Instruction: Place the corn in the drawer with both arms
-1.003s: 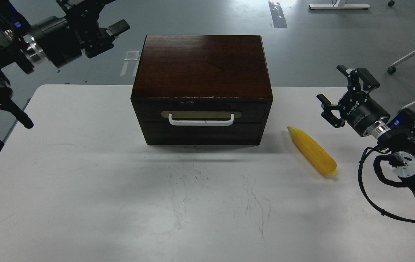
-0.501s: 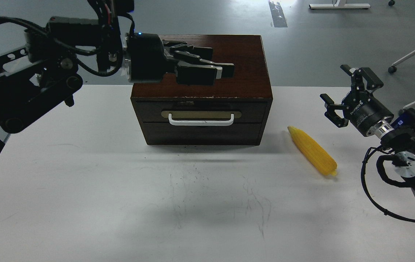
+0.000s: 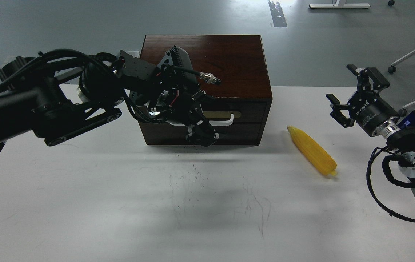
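The yellow corn (image 3: 312,151) lies on the white table (image 3: 83,189), right of the dark wooden box (image 3: 229,58). The drawer (image 3: 252,109) is closed; the right end of its white handle (image 3: 225,122) shows, and a little of its left part. My left arm reaches across the box front. Its gripper (image 3: 202,135) hangs pointing down in front of the drawer, covering most of the left part of the handle. It is too dark to tell its fingers apart or whether it touches the handle. My right gripper (image 3: 342,83) is open and empty, above the table, up and right of the corn.
The box stands at the table's far middle. The table's far edge runs just behind it, with grey floor beyond. A chair base (image 3: 411,54) and a white object stand off the table at far right. Loose black cables (image 3: 378,196) hang by my right arm.
My left arm has swung from the far left, over the box top, down in front of the drawer. My right gripper drifted slightly right. The corn has not moved.
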Controlling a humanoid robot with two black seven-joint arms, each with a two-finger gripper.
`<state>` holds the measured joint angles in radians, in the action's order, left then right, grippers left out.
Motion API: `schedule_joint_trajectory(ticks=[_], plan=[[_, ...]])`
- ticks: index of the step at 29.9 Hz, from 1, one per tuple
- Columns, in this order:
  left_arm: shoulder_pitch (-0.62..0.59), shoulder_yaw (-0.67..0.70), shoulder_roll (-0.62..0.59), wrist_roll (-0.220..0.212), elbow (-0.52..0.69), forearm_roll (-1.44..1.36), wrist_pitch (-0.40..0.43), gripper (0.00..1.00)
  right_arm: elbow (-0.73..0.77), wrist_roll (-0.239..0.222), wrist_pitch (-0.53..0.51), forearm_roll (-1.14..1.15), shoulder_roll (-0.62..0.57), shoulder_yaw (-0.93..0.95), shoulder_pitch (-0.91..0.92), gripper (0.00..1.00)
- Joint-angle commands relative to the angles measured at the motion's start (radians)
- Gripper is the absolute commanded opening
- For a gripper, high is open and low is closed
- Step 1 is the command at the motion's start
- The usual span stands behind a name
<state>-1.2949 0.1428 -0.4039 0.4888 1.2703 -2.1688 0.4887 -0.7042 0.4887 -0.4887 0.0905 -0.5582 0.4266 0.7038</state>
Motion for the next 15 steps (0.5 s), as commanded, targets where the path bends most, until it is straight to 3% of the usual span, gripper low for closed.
schedule_joint_trajectory(ticks=[1,15], plan=[[-0.026,-0.055,0.026,0.0,-0.025,-0.013,0.0,0.99,-0.001,0.0,0.0,0.0,-0.002,0.0,-0.003,1.0],[-0.035,-0.141,0.043,0.0,-0.071,-0.013,-0.024,0.99,-0.004,0.0,0.0,-0.002,-0.011,0.001,-0.003,1.0]])
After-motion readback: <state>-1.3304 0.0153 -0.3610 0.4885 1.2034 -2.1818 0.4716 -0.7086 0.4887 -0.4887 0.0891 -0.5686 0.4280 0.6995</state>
